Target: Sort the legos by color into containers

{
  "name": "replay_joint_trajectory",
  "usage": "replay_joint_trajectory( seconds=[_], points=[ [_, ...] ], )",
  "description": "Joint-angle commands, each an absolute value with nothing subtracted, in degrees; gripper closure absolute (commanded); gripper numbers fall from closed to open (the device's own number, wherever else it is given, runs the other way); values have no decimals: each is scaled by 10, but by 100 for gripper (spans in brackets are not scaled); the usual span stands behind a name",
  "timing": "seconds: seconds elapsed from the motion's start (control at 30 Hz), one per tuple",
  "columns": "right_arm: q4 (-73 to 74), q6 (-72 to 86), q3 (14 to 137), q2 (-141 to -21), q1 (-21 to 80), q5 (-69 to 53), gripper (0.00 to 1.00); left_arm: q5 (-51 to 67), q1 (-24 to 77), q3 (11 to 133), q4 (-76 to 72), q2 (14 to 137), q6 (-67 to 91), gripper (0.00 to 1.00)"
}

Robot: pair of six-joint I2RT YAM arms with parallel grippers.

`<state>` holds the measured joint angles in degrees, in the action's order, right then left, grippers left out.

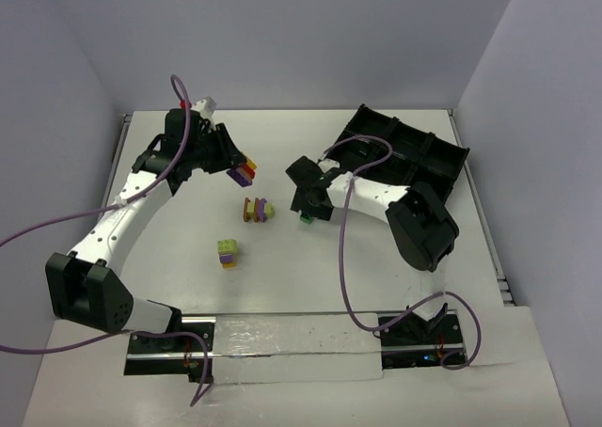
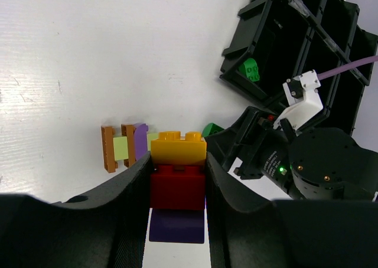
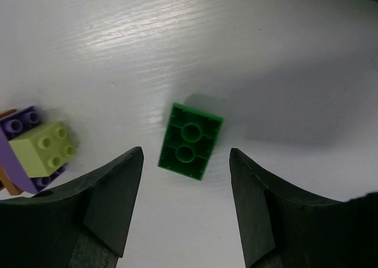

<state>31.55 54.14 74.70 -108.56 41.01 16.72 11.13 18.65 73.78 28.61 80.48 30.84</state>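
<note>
Yellow-red-purple lego stack clamped in left end effector.

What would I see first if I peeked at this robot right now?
First you'd spot the left tool at the far left, pinching a bright brick stack of yellow, red and purple. Near the middle, the open right tool hangs over a green brick lying upside down. A big black tray sits at the far right.
</note>
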Motion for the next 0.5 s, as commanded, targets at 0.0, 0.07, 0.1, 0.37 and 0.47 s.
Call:
replay_joint_trajectory(
  seconds=[0.0,0.07,0.1,0.37,0.47],
  points=[
    [311,538,791,-1106,425,185,34,103,188,747,288,780,305,100],
    [313,537,792,-1111,427,189,38,102,188,747,291,781,306,100],
    [314,536,793,-1114,428,191,40,103,188,746,290,780,306,100],
    [326,527,803,-1131,430,208,47,106,188,743,290,775,306,100],
    [326,522,804,-1130,431,217,54,106,188,742,292,772,307,100]
  ],
)
